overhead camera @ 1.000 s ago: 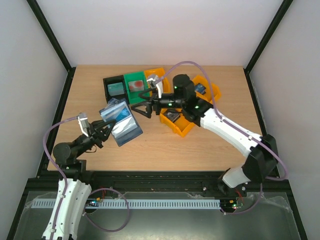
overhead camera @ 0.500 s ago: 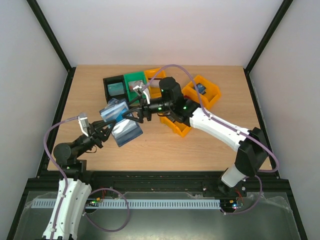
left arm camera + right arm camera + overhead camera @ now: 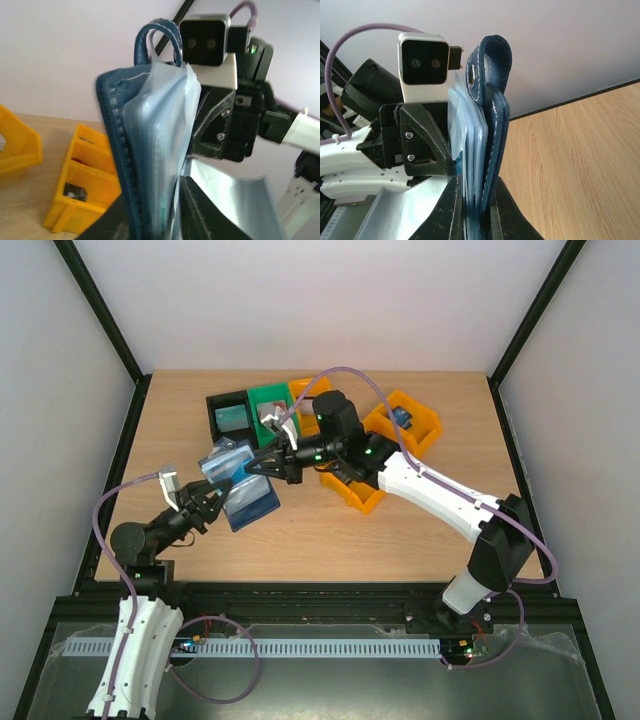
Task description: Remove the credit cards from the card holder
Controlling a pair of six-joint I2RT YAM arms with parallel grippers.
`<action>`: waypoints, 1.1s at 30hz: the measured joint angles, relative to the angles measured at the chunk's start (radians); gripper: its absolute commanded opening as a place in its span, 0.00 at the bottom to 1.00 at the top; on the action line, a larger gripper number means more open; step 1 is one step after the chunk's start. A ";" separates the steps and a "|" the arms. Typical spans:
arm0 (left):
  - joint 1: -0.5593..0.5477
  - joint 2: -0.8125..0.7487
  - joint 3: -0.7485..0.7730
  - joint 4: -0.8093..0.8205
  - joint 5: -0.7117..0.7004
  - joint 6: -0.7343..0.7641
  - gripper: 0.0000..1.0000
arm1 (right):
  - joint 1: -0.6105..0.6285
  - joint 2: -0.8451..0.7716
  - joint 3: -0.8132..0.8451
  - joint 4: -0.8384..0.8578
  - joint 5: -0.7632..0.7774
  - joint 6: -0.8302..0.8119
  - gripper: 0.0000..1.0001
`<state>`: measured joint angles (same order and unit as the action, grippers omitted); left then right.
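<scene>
Though card holder point(image 3: 243, 492) gapes, credit cards point(image 3: 232, 465) obscured

Light wood-grain table point(image 3: 400, 540) fills mid-frame, edged in black. Plain white walls point(image 3: 320, 300) behind and at both sides, black frame posts point(image 3: 100, 310) slanting in from the upper left and upper right corners. Soft, even light; grey ledge point(image 3: 330, 685) with a white slotted strip point(image 3: 330, 648) along the bottom.

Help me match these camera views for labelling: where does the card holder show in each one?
Top external: card holder left of centre, opened out.
Left wrist: centre, seen edge-on, navy spine toward the camera.
Right wrist: centre, edge-on, closing tab at the top.
Shared landmark: the wooden table, also bottom left and right.
</scene>
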<state>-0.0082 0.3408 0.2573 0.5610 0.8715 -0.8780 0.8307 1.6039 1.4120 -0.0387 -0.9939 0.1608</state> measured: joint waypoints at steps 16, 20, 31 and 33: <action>0.003 -0.005 -0.009 0.055 0.040 0.014 0.03 | -0.019 0.025 0.089 -0.352 -0.165 -0.277 0.02; 0.007 -0.006 -0.010 0.059 0.061 0.021 0.02 | -0.026 0.047 0.093 -0.334 -0.186 -0.261 0.18; 0.014 -0.026 -0.039 0.008 -0.001 -0.028 0.02 | -0.142 0.006 -0.019 -0.066 -0.098 0.059 0.29; 0.014 -0.031 -0.043 0.009 -0.002 -0.029 0.02 | -0.155 -0.004 -0.031 -0.023 -0.105 0.111 0.25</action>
<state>0.0055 0.3099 0.2138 0.5697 0.8700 -0.9070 0.6758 1.5997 1.3811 -0.0620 -1.0988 0.2722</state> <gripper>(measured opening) 0.088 0.302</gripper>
